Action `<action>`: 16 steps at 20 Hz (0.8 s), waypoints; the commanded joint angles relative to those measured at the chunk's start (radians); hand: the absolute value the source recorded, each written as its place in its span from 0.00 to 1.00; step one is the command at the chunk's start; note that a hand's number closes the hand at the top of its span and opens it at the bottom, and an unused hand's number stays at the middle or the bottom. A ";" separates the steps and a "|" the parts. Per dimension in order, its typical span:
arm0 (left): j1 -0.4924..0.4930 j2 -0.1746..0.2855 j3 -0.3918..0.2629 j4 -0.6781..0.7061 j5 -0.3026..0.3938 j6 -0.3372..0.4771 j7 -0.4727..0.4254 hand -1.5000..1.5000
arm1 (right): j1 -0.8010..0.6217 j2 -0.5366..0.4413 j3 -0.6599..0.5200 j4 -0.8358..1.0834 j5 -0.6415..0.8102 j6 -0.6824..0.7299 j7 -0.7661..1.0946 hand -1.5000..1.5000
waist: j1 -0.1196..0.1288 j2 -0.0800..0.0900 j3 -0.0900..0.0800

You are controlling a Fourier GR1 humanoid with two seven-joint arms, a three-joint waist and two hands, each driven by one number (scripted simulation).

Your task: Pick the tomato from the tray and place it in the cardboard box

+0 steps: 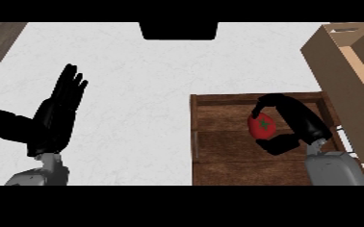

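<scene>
Fingers (273, 99) wrapping the tomato (262, 125), the right hand (304, 121) should be rising clear of the tray (213, 125) before swinging toward the cardboard box (334, 72) at one o'clock.

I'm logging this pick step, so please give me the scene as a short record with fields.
counter: white
tray: wooden, lower right of the counter
cardboard box: right edge, beyond the tray
tomato: red, above the tray, in the right hand
right hand: fingers curled round the tomato
left hand: open, resting at the left, holding nothing
lifted off tray: cannot tell
task state: tomato not yet in the box
</scene>
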 commanded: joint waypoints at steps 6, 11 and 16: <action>0.049 -0.026 -0.028 0.001 -0.025 -0.013 -0.054 0.50 | -0.051 0.047 0.073 -0.026 0.174 -0.107 0.041 1.00 | 0.007 0.008 0.007; -0.048 -0.006 -0.006 0.023 -0.012 -0.002 0.003 0.50 | -0.204 0.199 0.270 0.097 0.468 -0.242 0.265 1.00 | 0.024 0.010 0.007; -0.009 -0.016 0.004 0.041 -0.011 -0.003 -0.033 0.50 | -0.213 0.244 0.347 -0.078 0.527 -0.146 0.359 1.00 | 0.004 0.006 0.007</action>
